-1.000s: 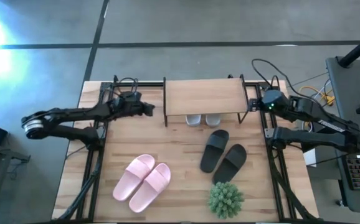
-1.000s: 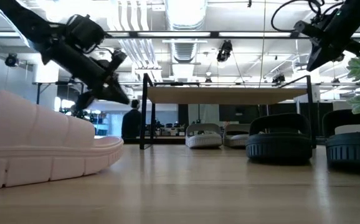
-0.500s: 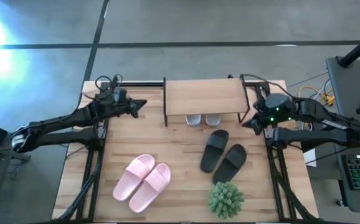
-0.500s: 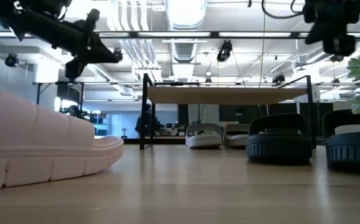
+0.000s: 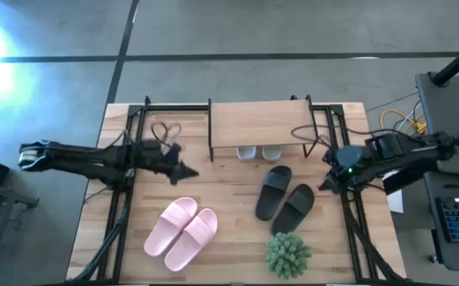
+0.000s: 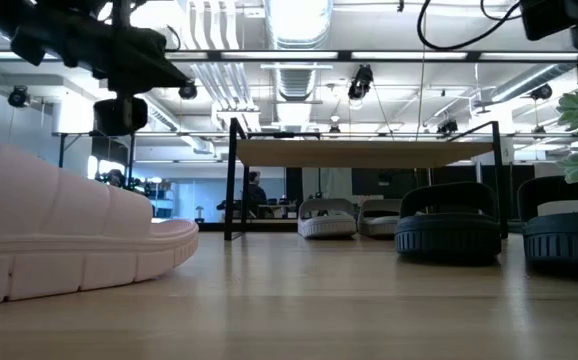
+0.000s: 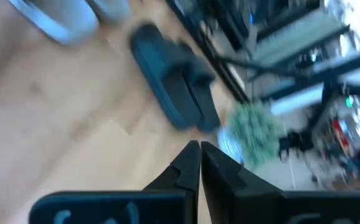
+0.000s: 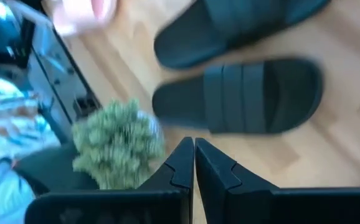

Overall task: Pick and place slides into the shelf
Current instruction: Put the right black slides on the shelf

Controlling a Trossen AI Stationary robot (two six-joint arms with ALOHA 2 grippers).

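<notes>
The pale pink slides (image 5: 180,232) lie side by side on the table's near left; one fills the left of the low view (image 6: 69,235). The black slides (image 5: 283,200) lie right of centre. The grey-white slides (image 5: 259,152) stand under the shelf (image 5: 259,123) at the far edge, heels poking out. My left gripper (image 5: 188,171) hovers shut, just beyond the pink pair. My right gripper (image 5: 323,185) hovers shut, right of the black pair (image 8: 242,93). Neither touches anything.
A small green plant (image 5: 287,254) stands at the near edge, just in front of the black slides. Black metal rails (image 5: 120,214) run along both sides of the tabletop. Bare wood lies between the two pairs and in front of the shelf.
Both grippers have left the shelf's sides and swung toward the near edge. The left one now sits just beyond the pink slides, the right one beside the black slides. The slides have not moved.
</notes>
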